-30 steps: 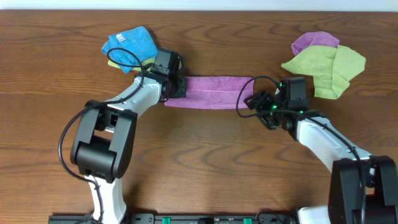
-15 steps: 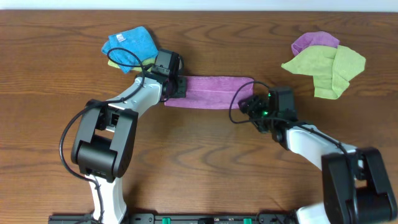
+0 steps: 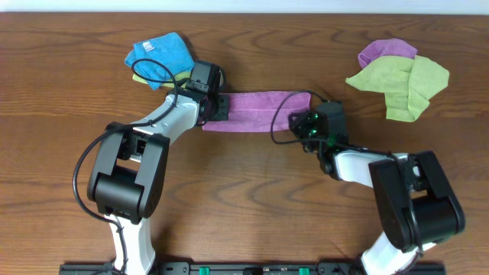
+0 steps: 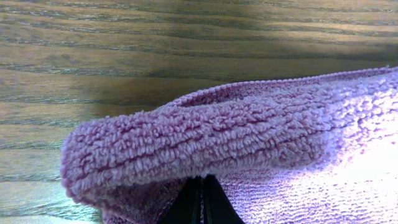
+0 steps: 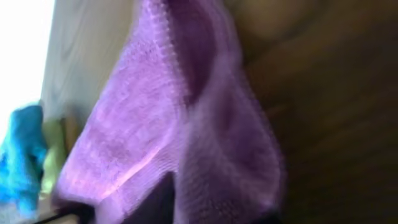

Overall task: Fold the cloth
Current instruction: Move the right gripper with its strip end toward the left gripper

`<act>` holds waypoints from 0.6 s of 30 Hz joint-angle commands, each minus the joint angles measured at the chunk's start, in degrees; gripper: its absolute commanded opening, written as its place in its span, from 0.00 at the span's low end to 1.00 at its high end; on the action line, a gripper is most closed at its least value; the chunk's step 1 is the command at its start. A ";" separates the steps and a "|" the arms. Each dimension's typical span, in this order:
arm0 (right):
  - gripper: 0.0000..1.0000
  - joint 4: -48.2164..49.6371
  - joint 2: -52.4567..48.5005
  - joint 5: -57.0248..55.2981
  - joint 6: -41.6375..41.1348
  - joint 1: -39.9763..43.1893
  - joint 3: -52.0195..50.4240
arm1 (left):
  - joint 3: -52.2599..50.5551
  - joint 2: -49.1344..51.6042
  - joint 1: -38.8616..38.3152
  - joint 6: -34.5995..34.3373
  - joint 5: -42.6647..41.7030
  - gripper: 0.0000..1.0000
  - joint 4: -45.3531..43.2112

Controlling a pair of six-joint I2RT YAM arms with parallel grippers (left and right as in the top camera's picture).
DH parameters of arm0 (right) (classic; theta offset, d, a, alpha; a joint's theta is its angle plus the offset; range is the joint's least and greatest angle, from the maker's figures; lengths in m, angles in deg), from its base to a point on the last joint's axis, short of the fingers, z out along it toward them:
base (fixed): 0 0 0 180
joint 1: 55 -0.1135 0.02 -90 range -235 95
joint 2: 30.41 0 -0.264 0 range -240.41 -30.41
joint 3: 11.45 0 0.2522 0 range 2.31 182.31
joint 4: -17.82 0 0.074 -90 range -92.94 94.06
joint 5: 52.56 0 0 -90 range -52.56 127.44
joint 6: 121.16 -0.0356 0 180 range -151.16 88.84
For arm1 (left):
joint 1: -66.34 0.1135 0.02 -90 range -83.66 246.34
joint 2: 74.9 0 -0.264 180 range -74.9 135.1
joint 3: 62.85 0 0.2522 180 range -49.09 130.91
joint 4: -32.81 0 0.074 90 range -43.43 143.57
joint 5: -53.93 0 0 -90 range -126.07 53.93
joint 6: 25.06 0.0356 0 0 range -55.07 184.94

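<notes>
The lilac-purple cloth (image 3: 256, 111) lies folded into a long strip across the middle of the table. My left gripper (image 3: 218, 107) is shut on its left end. In the left wrist view the fluffy folded edge of the cloth (image 4: 217, 137) rolls over my closed left gripper (image 4: 202, 202). My right gripper (image 3: 299, 121) is at the strip's right end. The right wrist view shows the cloth (image 5: 161, 124) bunched between the fingers of my right gripper (image 5: 211, 208), which are closing in on it.
A bright blue cloth (image 3: 159, 53) sits at the back left, just behind my left gripper, with a bit of lime-green beneath it. At the back right a lime-green cloth (image 3: 401, 80) lies over another purple cloth (image 3: 386, 51).
My right gripper has moved left to the strip's right end and is closing on it. The left arm has not moved.
</notes>
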 commanded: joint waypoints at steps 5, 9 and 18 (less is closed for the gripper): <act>0.01 5.68 -2.08 -4.37 9.35 -0.35 -1.16 | 0.92 0.85 -0.13 -0.55 1.07 0.06 0.81; 0.01 5.90 0.85 -2.47 14.80 -0.37 -0.44 | 0.92 0.83 -0.11 -0.72 1.09 0.05 1.62; 0.01 -1.75 9.44 -0.61 23.26 -2.23 3.02 | 0.92 0.83 -0.11 -0.72 1.27 0.06 2.19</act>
